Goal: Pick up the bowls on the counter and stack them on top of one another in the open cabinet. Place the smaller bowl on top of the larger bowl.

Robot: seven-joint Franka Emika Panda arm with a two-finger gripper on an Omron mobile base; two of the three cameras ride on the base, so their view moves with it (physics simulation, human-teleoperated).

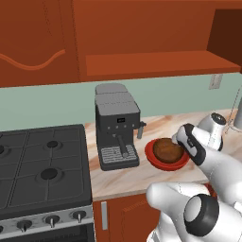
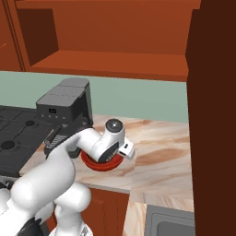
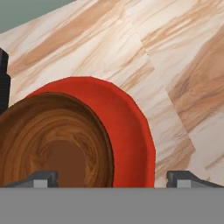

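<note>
Brown wooden bowl point(image 3: 52, 140) sits nested inside red bowl point(image 3: 127, 127) on counter point(image 3: 183, 65).

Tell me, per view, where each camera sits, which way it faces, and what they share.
Left base view: behind the arm on its left, facing forward and down at the counter, stove and coffee machine; arm rises lower right.
Right base view: behind on its right, facing the same counter; arm rises lower left, covering much of the larger bowl.
Hand view: on the hand, looking along the open tool at the smaller bowl.
Shared: the brown bowl sits inside the red one on the counter.
</note>
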